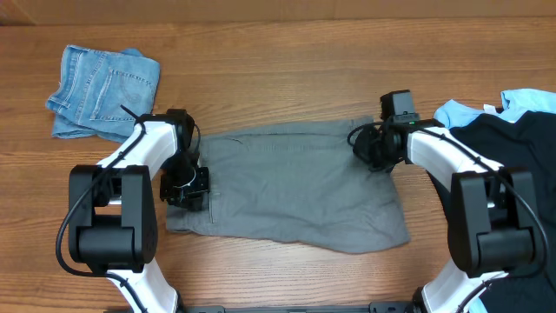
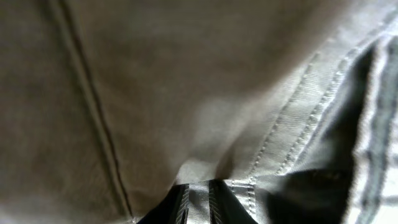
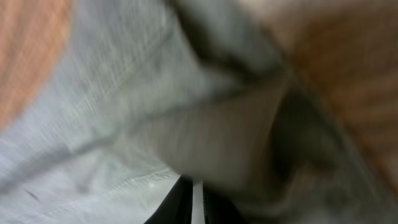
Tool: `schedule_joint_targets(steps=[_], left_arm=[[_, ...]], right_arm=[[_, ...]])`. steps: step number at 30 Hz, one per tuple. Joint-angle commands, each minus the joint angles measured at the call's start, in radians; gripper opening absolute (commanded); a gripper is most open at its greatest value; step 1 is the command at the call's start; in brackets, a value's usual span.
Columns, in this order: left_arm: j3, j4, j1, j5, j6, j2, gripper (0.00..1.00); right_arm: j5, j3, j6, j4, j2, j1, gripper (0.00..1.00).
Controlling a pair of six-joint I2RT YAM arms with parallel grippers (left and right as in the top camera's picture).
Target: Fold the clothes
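Grey shorts [image 1: 295, 187] on wood-grain table [image 1: 287, 69], denim [image 1: 102, 91] far left

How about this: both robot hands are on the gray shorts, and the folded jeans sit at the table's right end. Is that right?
Not quite. The overhead view shows the folded jeans at the left end of the table. The rest holds: the left gripper and right gripper are both on the gray shorts.

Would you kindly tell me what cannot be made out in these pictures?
- Overhead: the tips of the left pincer and right pincer hide under their own wrists.
- Right wrist: blurred, so its grip on the grey shorts is unclear.
- Overhead: the dark garment and light blue garment are cut off by the right edge.
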Motion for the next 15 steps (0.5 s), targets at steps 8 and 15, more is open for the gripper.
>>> schedule_joint_targets(steps=[8,15], left_arm=[[0.009,0.037,0.002,-0.158,-0.050,-0.006,0.42],[0.191,-0.090,0.002,-0.141,-0.010,-0.007,0.57]], right_arm=[[-0.151,0.024,-0.062,0.207,0.037,-0.206,0.05],[-0.373,0.143,-0.269,0.007,-0.032,-0.233,0.13]])
